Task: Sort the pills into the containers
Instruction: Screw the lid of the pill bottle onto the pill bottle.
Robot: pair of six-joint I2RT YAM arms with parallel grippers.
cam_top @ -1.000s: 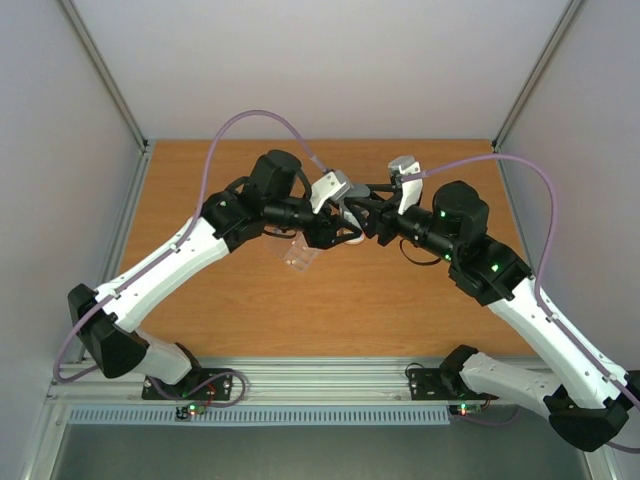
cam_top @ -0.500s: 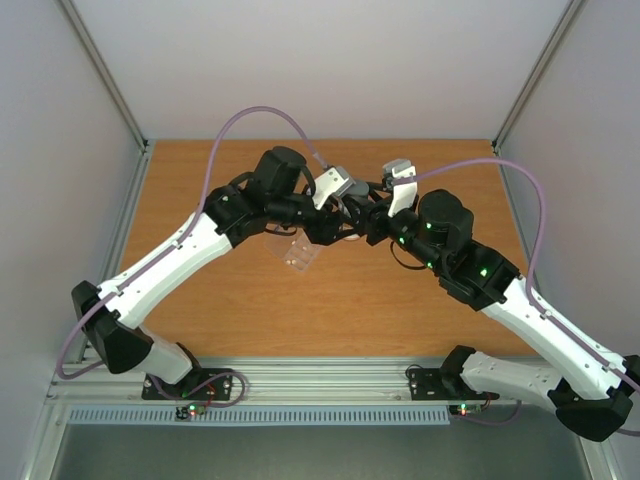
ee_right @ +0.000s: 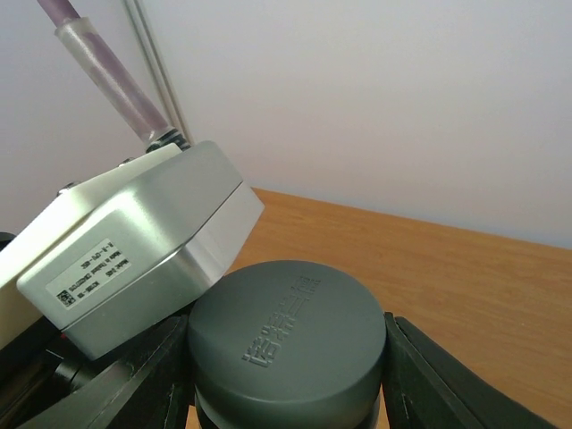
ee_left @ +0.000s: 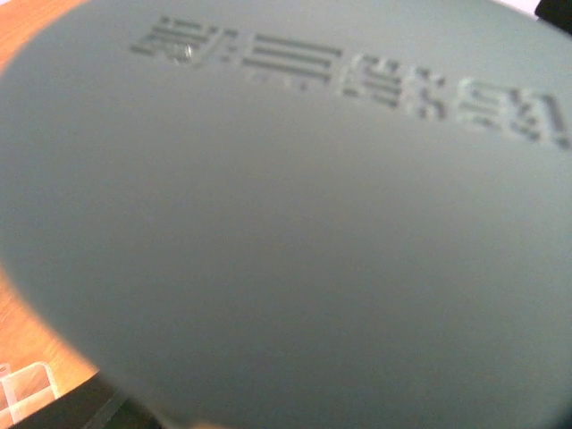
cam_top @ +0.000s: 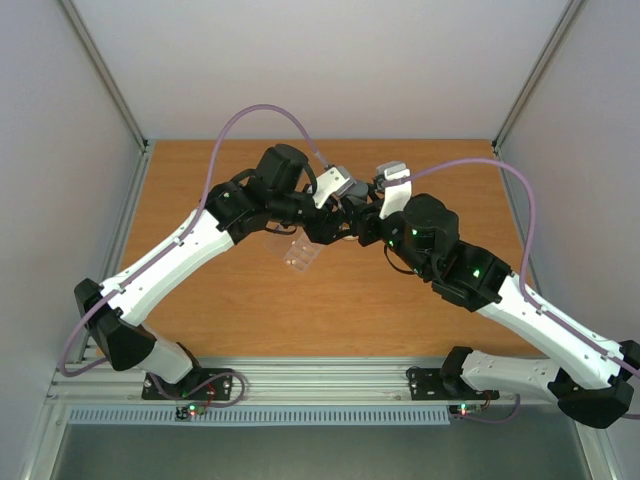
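A grey bottle cap [ee_right: 286, 331] with raised lettering sits between my right gripper's [ee_right: 288, 393] two black fingers [ee_right: 438, 384], which press on its sides. The same cap [ee_left: 295, 223] fills the left wrist view, very close and blurred, and hides the left fingers. In the top view my left gripper [cam_top: 336, 226] and right gripper [cam_top: 360, 222] meet tip to tip above the table's middle, with the bottle hidden between them. The clear pill box [cam_top: 297, 252] lies on the table just below the left gripper; one of its corners shows in the left wrist view [ee_left: 22, 393]. No pills show.
The left wrist's silver camera housing [ee_right: 134, 259] sits right beside the cap. The wooden table [cam_top: 330, 300] is walled by pale panels at the back and sides. A metal rail [cam_top: 330, 385] runs along the near edge.
My right arm has shifted slightly and its gripper has turned a little, still close against the left gripper. The left arm has shifted slightly. The pill box has not moved.
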